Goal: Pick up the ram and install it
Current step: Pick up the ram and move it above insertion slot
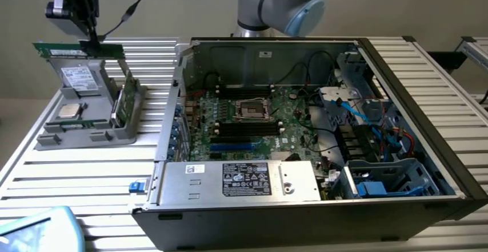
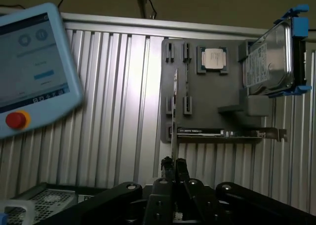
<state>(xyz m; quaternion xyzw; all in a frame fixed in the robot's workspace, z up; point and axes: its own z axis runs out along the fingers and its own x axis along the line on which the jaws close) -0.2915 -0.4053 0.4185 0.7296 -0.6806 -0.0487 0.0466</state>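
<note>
The claw (image 1: 94, 39) hung over the far corner of the slatted table (image 1: 91, 172), on the exterior view's left, its fingers pressed together on the ram (image 1: 72, 50). The thin green stick lay level and long-edge up, pinched a little off its middle. It hung well above the grey parts stand (image 1: 84, 132), clear of it.

From the wrist camera the ram (image 2: 175, 111) showed edge-on, a thin line running out from the closed fingertips of the claw (image 2: 174, 161) across the face of the stand (image 2: 217, 94). That same stand carried a hard drive (image 2: 269, 59) in a blue bracket, a processor chip (image 2: 212, 58) and a wider card (image 2: 212, 132) with a metal bracket at its end.

In the exterior view those things stood below the claw: the drive (image 1: 76, 78), the chip (image 1: 70, 111) and the card (image 1: 126, 100) upright on its edge.

The open computer case (image 1: 427, 92) lay well apart from the ram, on the exterior view's right, its motherboard (image 1: 252, 100) showing the long black slots (image 1: 248, 129) near the middle and a silver power supply (image 1: 244, 180) along the near side. The arm's grey-and-blue joint (image 1: 278, 0) rose behind the case. A teach pendant (image 1: 34, 229) rested at the table's near corner, and its red button (image 2: 17, 120) was plain from the wrist.
</note>
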